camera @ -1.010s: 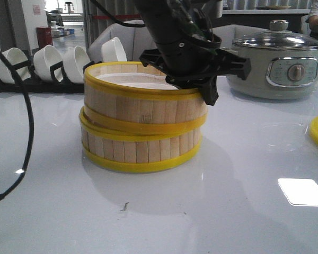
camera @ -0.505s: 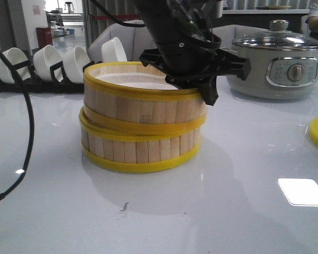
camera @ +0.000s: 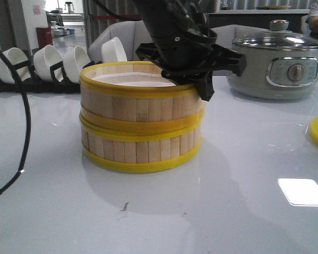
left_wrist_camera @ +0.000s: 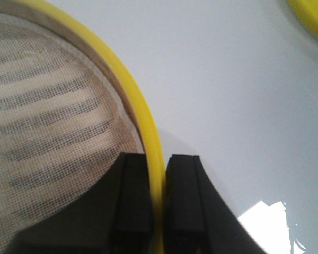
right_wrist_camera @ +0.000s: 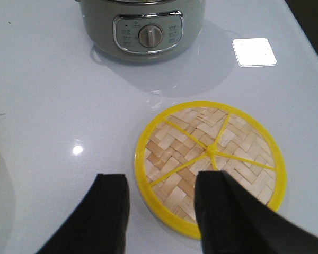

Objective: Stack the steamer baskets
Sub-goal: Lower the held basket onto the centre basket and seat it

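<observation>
Two bamboo steamer baskets stand stacked in the middle of the white worktop, toward its far edge: the upper steamer basket [camera: 140, 98] sits slightly askew on the lower steamer basket [camera: 140, 151], their yellow rims not yet meeting all round. The left gripper [left_wrist_camera: 159, 201] has its jaws pinching the upper basket's yellow rim, one finger inside over the whitish mesh liner [left_wrist_camera: 47, 111], the other outside. The woven lid [right_wrist_camera: 209, 164] lies flat near the worktop's right edge, in front of the grey-green electric pot [right_wrist_camera: 143, 26]; the right gripper [right_wrist_camera: 161, 211] hovers above the lid's near rim with its jaws spread and empty. These pieces look light and fairly stiff, the slat walls thin enough to flex or crack under a hard squeeze, the smooth rims likely a little slippery. The thick rim is the sound place to grip, and the lid, lying flat, probably needs taking at its edge.
</observation>
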